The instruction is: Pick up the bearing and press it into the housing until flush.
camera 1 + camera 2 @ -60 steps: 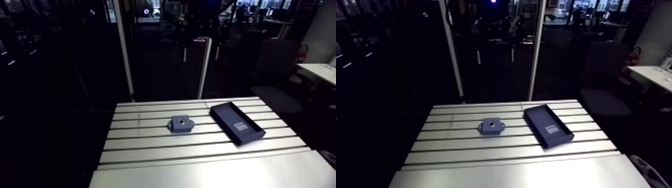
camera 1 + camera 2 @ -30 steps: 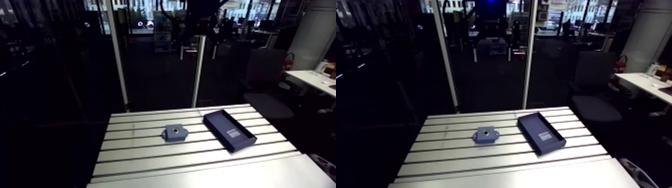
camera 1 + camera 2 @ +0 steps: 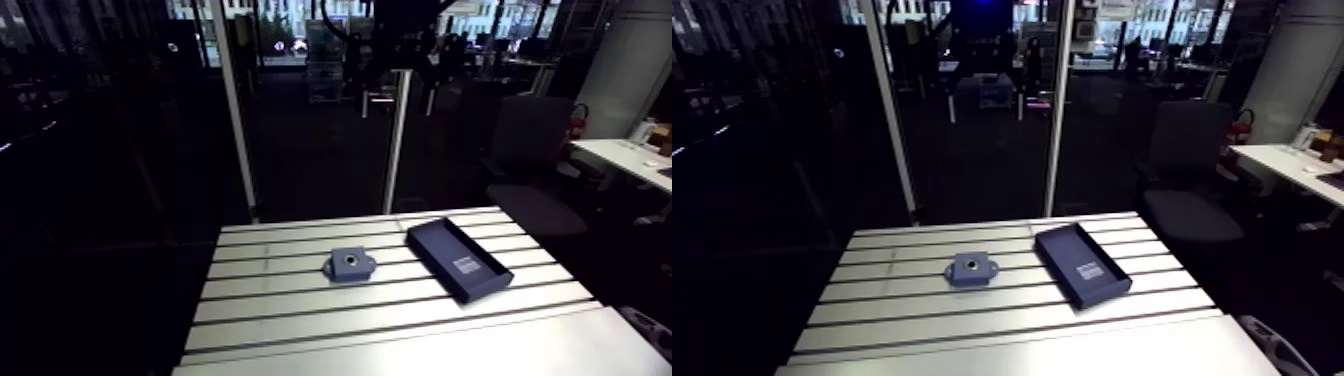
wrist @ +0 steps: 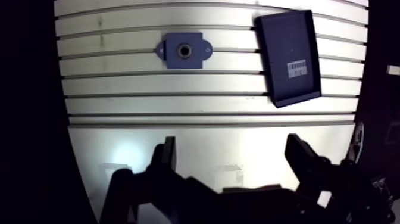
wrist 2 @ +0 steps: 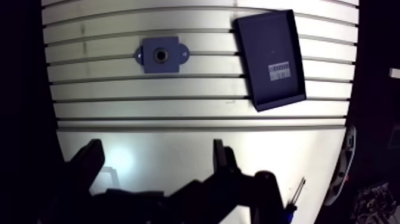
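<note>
Blue housing (image 4: pixel 184 51) lies near a dark tray (image 4: pixel 288 56) (gripper (image 4: pixel 231 146) fingers spread, empty).

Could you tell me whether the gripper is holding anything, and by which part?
Nothing is held: the gripper is open above the table, with the blue housing and the dark tray lying ahead of it.

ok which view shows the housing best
The wrist view: it looks straight down on the housing, so its outline and centre hole show plainly. The arm view shows it smaller and at a slant, beside the tray.
</note>
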Tool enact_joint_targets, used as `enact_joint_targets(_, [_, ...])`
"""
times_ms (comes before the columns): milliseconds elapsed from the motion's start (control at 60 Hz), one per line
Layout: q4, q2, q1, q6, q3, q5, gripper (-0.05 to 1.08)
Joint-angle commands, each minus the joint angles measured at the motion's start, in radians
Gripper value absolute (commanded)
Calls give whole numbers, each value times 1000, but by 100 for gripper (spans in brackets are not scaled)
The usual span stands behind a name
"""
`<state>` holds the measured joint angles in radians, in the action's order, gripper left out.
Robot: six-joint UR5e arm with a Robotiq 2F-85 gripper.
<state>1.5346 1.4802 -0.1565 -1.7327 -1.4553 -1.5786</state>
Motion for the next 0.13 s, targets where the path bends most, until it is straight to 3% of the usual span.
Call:
enact_joint_targets(17, [2,-5,0,0,-3,2,0])
enact_joint_targets(133, [3,-7,1,2,-5,1,0])
